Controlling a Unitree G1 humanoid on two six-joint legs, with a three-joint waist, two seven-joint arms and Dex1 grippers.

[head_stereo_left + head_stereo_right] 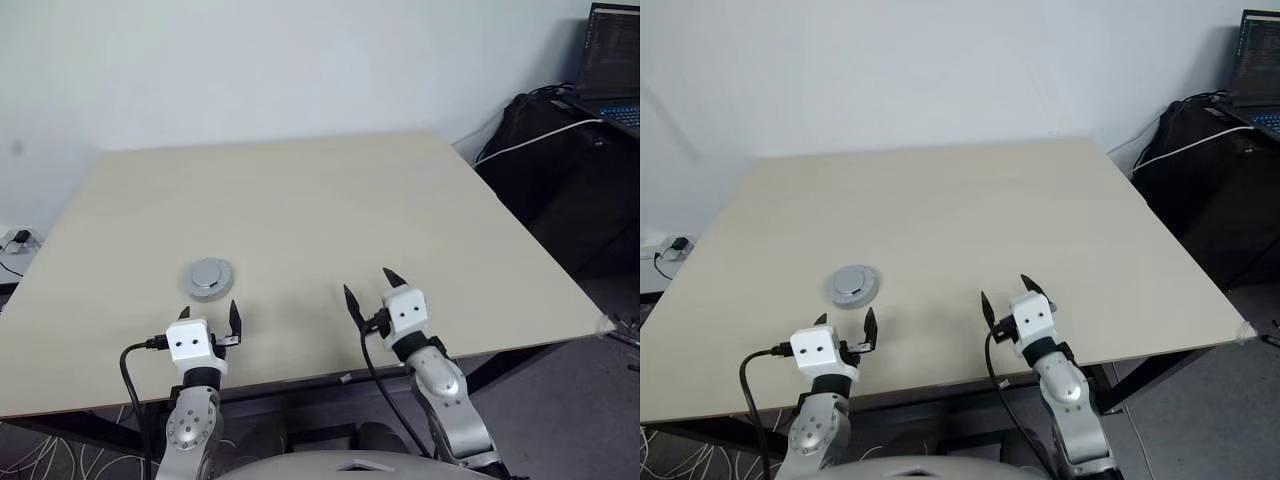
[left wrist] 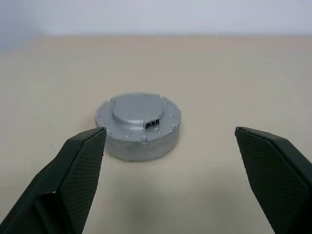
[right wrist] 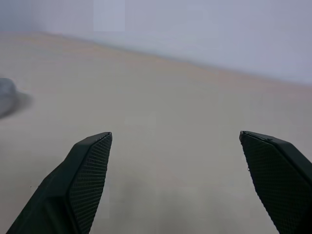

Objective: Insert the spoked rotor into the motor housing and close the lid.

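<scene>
Beige and wide, the table stands before a pale wall, and the closed grey unit on it serves as my landmark for all places.

Starting from the jaws: the left gripper has its two black fingers spread wide and holds nothing. In the left wrist view the left fingers frame the unit, which lies straight ahead of the gap, apart from both tips, with bare table between. The right gripper is also spread wide and empty; it hovers well to the right of the unit, and its wrist view catches the unit as a grey blur at the edge.

The motor housing sits flat, a low round body, so it has no long axis to align with. The lid lies on top of it, smooth face with the raised centre upward. The spoked rotor I judge to be inside, since it is not to be found on the table. The assembly looks finished.

The left arm is clearly the nearer one; any next touch would come from it, straight forward.

Count: one assembled unit, two grippers, one laptop on the dark stand far to the right of the unit.
</scene>
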